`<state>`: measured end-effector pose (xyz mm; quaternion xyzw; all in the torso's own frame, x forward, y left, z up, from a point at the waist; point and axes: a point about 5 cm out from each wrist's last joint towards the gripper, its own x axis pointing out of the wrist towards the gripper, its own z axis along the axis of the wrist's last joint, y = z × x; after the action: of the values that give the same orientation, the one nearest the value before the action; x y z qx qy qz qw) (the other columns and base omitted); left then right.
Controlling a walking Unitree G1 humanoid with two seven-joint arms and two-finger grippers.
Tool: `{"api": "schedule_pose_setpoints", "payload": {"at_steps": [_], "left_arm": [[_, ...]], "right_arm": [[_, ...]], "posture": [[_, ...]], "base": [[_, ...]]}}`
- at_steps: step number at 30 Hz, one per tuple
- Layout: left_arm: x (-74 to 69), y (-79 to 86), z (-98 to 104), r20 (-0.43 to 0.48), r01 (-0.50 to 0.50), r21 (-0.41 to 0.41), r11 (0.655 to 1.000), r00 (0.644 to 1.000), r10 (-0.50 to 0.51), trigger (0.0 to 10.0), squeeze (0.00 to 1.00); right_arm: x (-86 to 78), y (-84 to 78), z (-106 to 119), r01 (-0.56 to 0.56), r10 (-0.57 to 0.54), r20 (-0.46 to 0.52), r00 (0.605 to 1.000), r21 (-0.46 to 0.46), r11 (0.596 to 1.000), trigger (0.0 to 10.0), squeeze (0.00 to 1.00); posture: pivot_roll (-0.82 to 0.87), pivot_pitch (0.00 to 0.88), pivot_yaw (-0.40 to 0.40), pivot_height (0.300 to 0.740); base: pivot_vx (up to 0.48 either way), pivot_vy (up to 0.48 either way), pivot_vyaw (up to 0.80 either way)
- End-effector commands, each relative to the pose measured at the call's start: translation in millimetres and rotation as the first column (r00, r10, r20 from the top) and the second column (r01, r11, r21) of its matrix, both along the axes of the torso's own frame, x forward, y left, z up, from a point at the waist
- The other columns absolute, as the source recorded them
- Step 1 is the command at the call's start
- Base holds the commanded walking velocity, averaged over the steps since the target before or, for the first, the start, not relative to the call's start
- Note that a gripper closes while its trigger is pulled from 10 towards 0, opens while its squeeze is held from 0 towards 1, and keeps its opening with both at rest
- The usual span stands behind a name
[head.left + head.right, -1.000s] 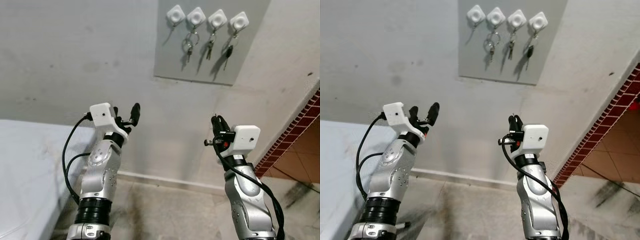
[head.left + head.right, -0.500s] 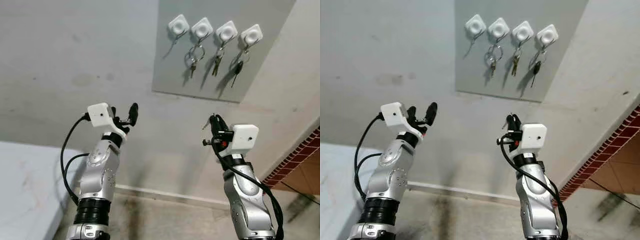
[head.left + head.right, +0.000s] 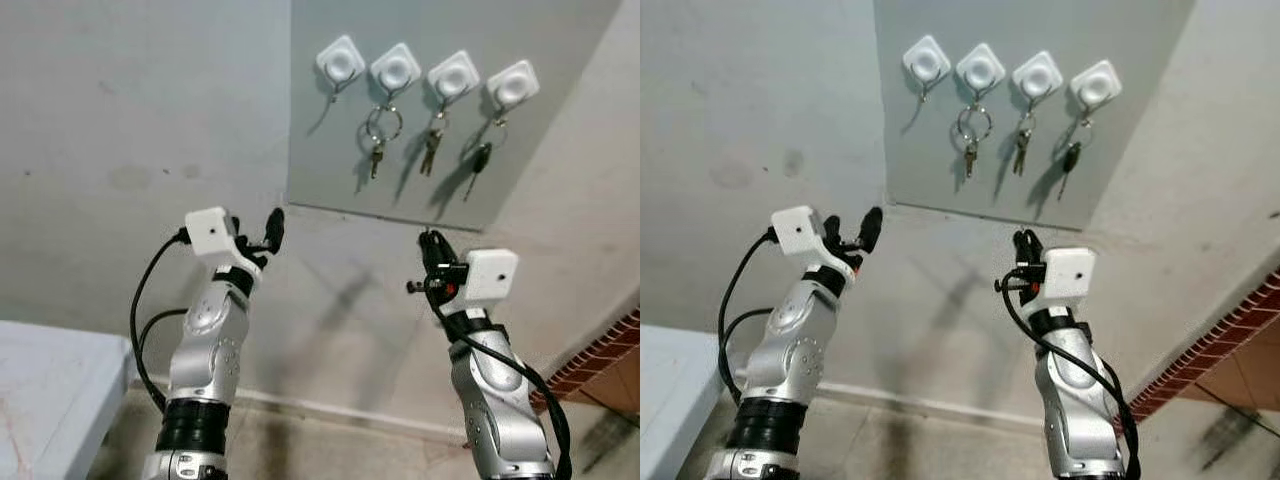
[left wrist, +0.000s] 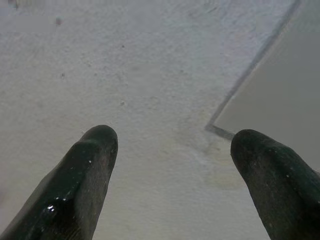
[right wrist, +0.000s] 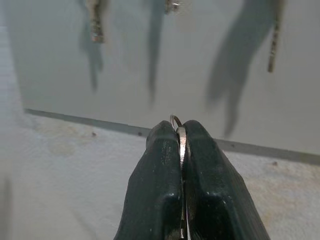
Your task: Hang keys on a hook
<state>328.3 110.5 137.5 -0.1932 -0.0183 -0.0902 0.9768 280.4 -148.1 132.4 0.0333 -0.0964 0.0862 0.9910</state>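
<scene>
A grey panel (image 3: 330, 170) on the wall carries a row of white hooks. The leftmost hook (image 3: 341, 62) is bare. Beside it, a second hook (image 3: 396, 68) holds a key ring with a key (image 3: 377, 152), and the two hooks further right also carry keys. My right gripper (image 3: 430, 243) is raised below the panel, shut on a metal key ring (image 5: 181, 137) whose edge shows between the fingertips; the key itself is hidden. My left gripper (image 3: 258, 232) is raised near the panel's lower left corner (image 4: 215, 127), open and holding nothing.
The pale plaster wall fills the space around the panel. A white flat surface (image 3: 45, 390) sits at lower left. A red brick-tiled edge (image 3: 600, 355) runs along the lower right. A skirting strip (image 3: 330, 408) meets the floor below.
The camera has drawn nearer and shifted, so the panel looks larger and lower, and the white surface has slid away left. Both arms hold the same raised pose.
</scene>
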Motion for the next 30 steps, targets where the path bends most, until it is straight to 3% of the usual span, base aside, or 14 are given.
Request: {"api": "schedule_pose_setpoints", "payload": {"at_steps": [1,8,15,19,29,30], "left_arm": [[-0.8,-5.9,9.1,0.040,0.033,0.011,0.999,0.999,-0.034,10.0,0.00],[-6.0,-13.2,19.0,0.088,0.095,0.038,0.995,0.991,-0.098,10.0,0.00],[-15.4,-26.8,39.2,0.163,0.212,0.104,0.972,0.960,-0.227,10.0,0.00],[-17.0,-28.8,42.5,0.172,0.227,0.105,0.968,0.955,-0.243,10.0,0.00],[-23.0,-33.1,58.7,0.210,0.254,0.112,0.961,0.939,-0.273,10.0,0.00],[-23.1,-33.3,60.4,0.213,0.255,0.112,0.960,0.938,-0.274,10.0,0.00]], "right_arm": [[2.2,-2.2,1.0,-0.008,0.008,-0.006,1.000,0.001,1.000,10.0,0.00],[7.0,3.2,10.3,-0.128,0.128,0.025,0.991,-0.006,0.992,10.0,0.00],[28.5,22.2,34.9,-0.317,0.318,0.085,0.944,-0.030,0.948,10.0,0.00],[32.2,26.4,38.6,-0.339,0.341,0.092,0.935,-0.043,0.940,10.0,0.00],[41.2,45.3,54.5,-0.486,0.486,0.125,0.865,-0.030,0.873,10.0,0.00],[41.0,50.1,58.4,-0.526,0.522,0.138,0.842,-0.013,0.851,10.0,0.00]], "posture": [[-0.02,0.000,-0.038,0.740],[-0.02,0.000,-0.030,0.740],[-0.02,0.000,-0.026,0.740],[-0.01,0.000,-0.025,0.740],[0.00,0.000,-0.037,0.740],[0.00,0.000,-0.037,0.740]], "base": [[0.000,0.000,0.00],[0.000,0.000,0.00],[0.000,0.000,0.00],[0.000,0.000,0.00],[0.000,0.000,0.00],[0.000,0.000,0.00]]}}
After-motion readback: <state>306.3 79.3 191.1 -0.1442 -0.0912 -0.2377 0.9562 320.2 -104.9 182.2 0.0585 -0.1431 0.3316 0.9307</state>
